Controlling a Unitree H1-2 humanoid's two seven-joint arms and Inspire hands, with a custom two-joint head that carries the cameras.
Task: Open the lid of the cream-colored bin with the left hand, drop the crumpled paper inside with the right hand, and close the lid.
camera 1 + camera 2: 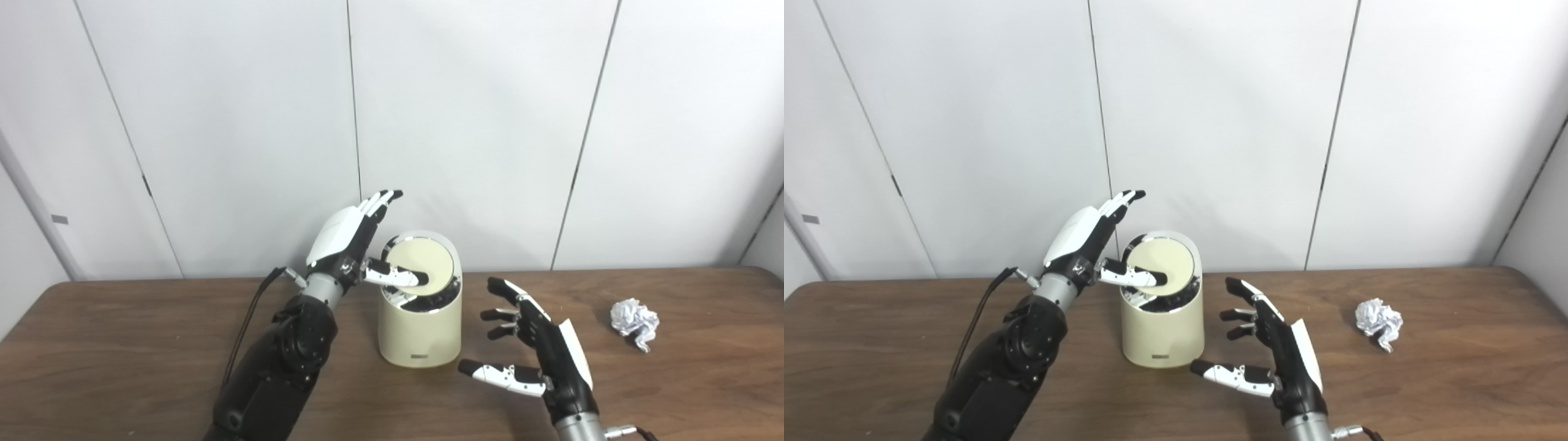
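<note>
Wood-grain worktop carries everything here. Nearest the camera, the right robot hand hovers well above the surface with its fingers partly curled and nothing in them, a little to the right of the bin. It is well apart from the crumpled paper, which lies alone further right. If the right robot hand sweeps sideways toward the paper too low, it could likely push the light ball along the wood instead of catching it, and a loose grasp might let it fall short of the opening.

Further back stands the cream-colored bin, upright, its round lid shut in the slanted top, with a dark shiny rim below its front edge. The left robot hand is at the bin's upper left: its thumb lies across the lid face while its fingers point up and away, extended and not wrapped around anything. That is a press, not a hold. The lid looks still closed, and I judge the thumb could slip off the smooth disc, leaving the lid shut when the paper arrives. Pushing harder from that side could also tip or slide the bin to the right, since nothing braces it.

Behind all this is a plain panelled white wall.
</note>
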